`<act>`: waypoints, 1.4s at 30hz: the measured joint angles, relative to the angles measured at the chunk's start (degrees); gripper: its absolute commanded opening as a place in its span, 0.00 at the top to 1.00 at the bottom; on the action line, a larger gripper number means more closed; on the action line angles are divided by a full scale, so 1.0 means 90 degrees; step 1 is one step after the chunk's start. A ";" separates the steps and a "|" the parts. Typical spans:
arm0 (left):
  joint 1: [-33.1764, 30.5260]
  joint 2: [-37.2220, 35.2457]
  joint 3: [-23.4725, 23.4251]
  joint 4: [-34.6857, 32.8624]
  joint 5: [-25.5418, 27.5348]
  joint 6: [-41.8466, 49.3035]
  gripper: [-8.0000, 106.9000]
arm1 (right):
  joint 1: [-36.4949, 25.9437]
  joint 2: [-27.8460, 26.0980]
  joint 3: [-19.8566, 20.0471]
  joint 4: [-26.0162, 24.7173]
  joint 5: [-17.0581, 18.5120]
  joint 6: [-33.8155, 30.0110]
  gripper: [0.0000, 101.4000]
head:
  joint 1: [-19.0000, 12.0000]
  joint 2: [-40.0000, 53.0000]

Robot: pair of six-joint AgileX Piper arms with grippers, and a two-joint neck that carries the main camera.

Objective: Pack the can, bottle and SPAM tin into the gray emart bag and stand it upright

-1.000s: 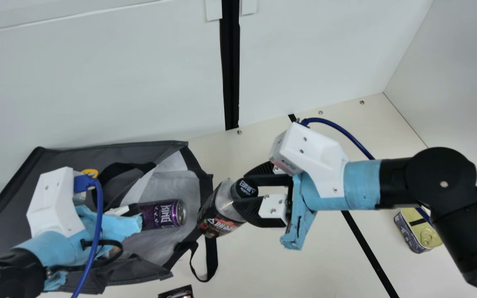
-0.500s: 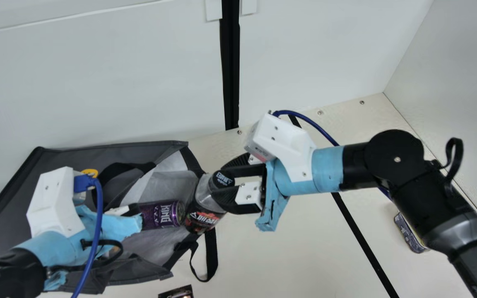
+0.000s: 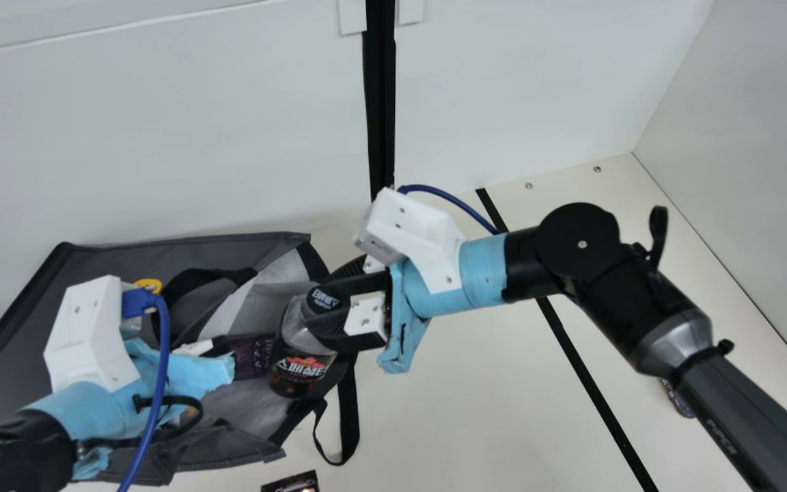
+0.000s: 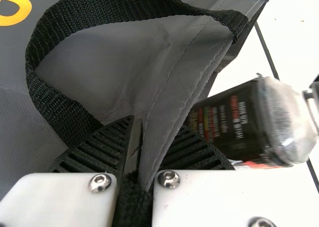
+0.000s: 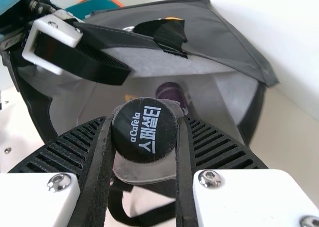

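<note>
The gray bag point(image 3: 161, 260) lies on its side at the left, its mouth facing right. My left gripper point(image 3: 212, 347) is at the bag's upper edge; in the left wrist view the left gripper point(image 4: 142, 157) is shut on the bag's fabric. The purple can point(image 3: 250, 355) lies inside the bag, partly behind the bottle. My right gripper point(image 3: 328, 304) holds the bottle point(image 3: 301, 365) by its cap at the bag mouth. In the right wrist view the right gripper point(image 5: 144, 137) grips the sides of the black cap point(image 5: 144, 129). The SPAM tin point(image 3: 678, 400) is mostly hidden behind the right arm.
A small dark packet point(image 3: 291, 482) lies at the near edge of the main view. The bag's black strap point(image 3: 348, 424) hangs onto the table beside the mouth. White walls point(image 3: 161, 137) stand behind the bag. A black strip point(image 3: 591, 389) crosses the table.
My right arm has moved left with the bottle, from outside the bag to its mouth, where the bottle now covers part of the can. The left arm and bag have kept still.
</note>
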 measured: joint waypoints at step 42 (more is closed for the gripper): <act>0.0000 0.0000 0.0000 0.0000 0.0000 0.0000 1.00 | 0.0938 0.2159 -0.0716 0.1250 -0.0176 -0.0535 1.00 | 0.0000 0.0010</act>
